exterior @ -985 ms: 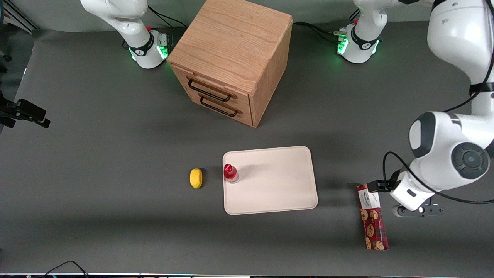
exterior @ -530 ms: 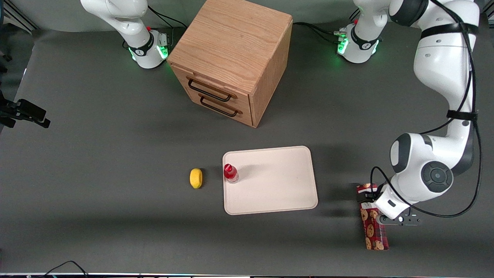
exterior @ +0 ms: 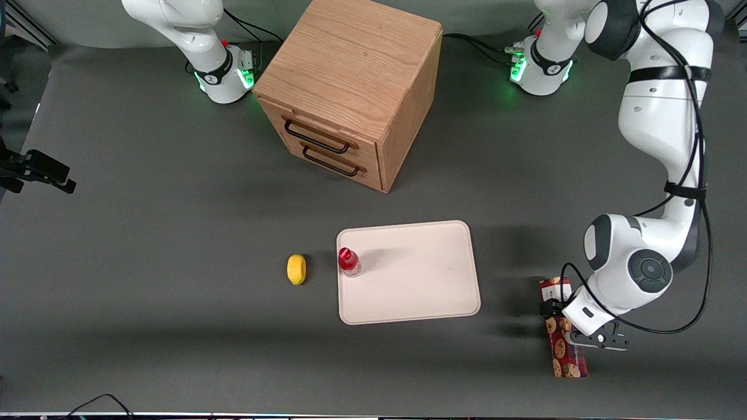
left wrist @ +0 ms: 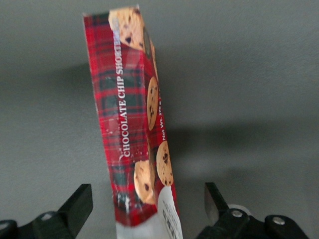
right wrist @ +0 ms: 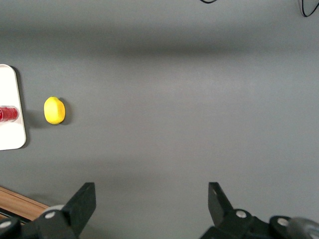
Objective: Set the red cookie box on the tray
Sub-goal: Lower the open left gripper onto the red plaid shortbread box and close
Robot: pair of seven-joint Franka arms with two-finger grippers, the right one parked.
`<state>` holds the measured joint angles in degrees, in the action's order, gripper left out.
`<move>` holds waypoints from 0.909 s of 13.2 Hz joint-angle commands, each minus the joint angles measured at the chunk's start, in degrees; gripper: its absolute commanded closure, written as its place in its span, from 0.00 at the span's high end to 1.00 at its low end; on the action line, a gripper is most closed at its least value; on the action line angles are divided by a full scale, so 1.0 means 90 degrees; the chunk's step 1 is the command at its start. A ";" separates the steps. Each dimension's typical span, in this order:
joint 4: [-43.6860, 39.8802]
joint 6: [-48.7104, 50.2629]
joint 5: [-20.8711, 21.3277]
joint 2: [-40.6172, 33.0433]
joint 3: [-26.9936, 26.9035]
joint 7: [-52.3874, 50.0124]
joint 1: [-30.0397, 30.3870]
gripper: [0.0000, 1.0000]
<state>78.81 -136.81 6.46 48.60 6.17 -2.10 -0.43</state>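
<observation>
The red cookie box (exterior: pixel 567 350) lies flat on the grey table toward the working arm's end, its long axis pointing at the front camera. My left gripper (exterior: pixel 557 313) is low over the box's white-label end. In the left wrist view the gripper (left wrist: pixel 147 199) is open, with one black finger (left wrist: pixel 79 199) on each side of the box (left wrist: pixel 129 119), not touching it. The cream tray (exterior: pixel 420 280) lies flat mid-table, apart from the box.
A small red-capped bottle (exterior: pixel 348 261) stands on the tray's edge nearest the parked arm. A yellow lemon (exterior: pixel 296 269) lies beside it on the table. A wooden two-drawer cabinet (exterior: pixel 350 87) stands farther from the front camera than the tray.
The left arm has swung in and come down, bringing the gripper from beside the box's label end to over it. The box, tray, bottle and lemon have not moved.
</observation>
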 commanded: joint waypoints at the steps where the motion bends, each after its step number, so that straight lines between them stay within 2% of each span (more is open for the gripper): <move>1: -0.0221 -0.0227 0.0073 0.0293 -0.0031 0.0067 -0.0030 1.00; 3: -0.0221 -0.0228 0.0053 0.0303 -0.0021 0.0057 -0.0030 1.00; 4: -0.0221 -0.0228 0.0063 0.0313 -0.0021 0.0067 -0.0030 0.88; 6: -0.0221 -0.0199 0.0073 0.0303 -0.0021 0.0067 -0.0040 0.22; 7: -0.0221 -0.0170 0.0083 0.0303 -0.0031 0.0067 -0.0040 0.00; 12: -0.0221 -0.0072 0.0063 0.0235 -0.0021 0.0057 -0.0040 0.00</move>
<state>77.99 -138.97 6.49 50.66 6.21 -2.03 -0.43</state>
